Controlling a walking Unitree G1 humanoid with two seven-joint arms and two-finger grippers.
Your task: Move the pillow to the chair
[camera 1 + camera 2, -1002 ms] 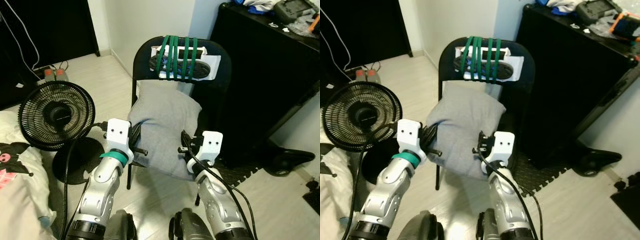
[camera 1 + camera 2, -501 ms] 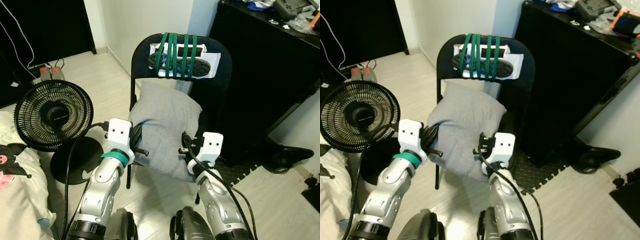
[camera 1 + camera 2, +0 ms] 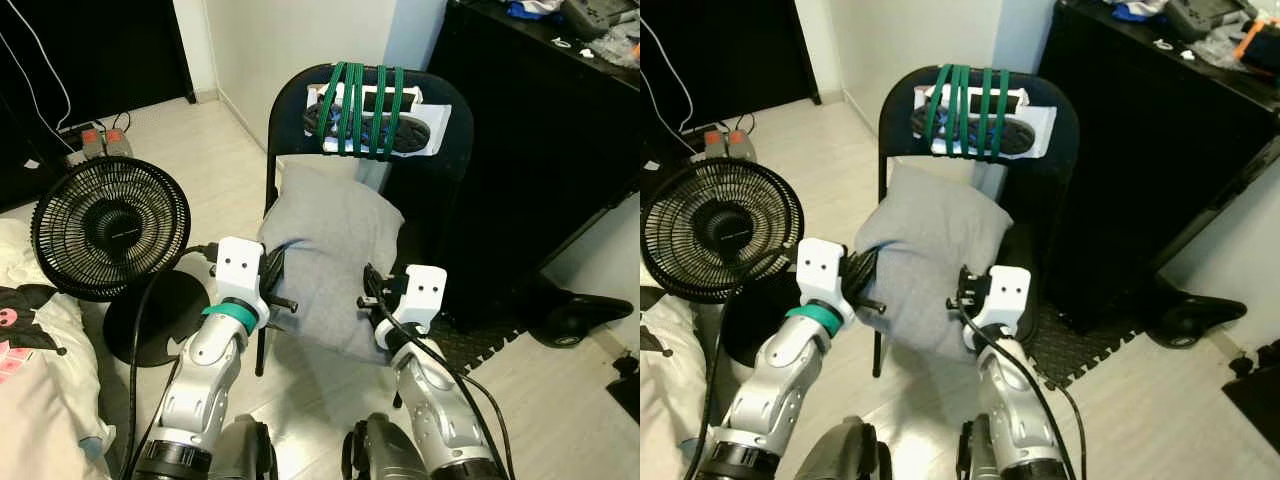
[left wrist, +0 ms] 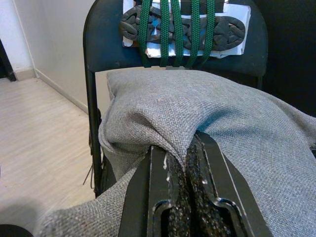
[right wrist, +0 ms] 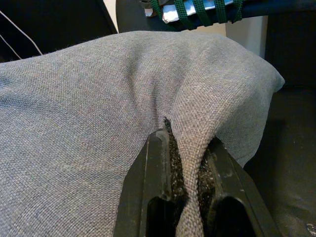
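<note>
Wrist views, both arms forward, pinching pillow (image 3: 335, 250)

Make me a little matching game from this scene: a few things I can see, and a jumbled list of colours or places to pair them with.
Things:
1. pillow
2. chair
3. straps
4. fan

Descriptions:
A. green, wound around the backrest
B. on the floor to the robot's left
C. grey, pinched by the left gripper and the right gripper
D. black, folding, beside a dark cabinet

Pairs: 1-C, 2-D, 3-A, 4-B
</note>
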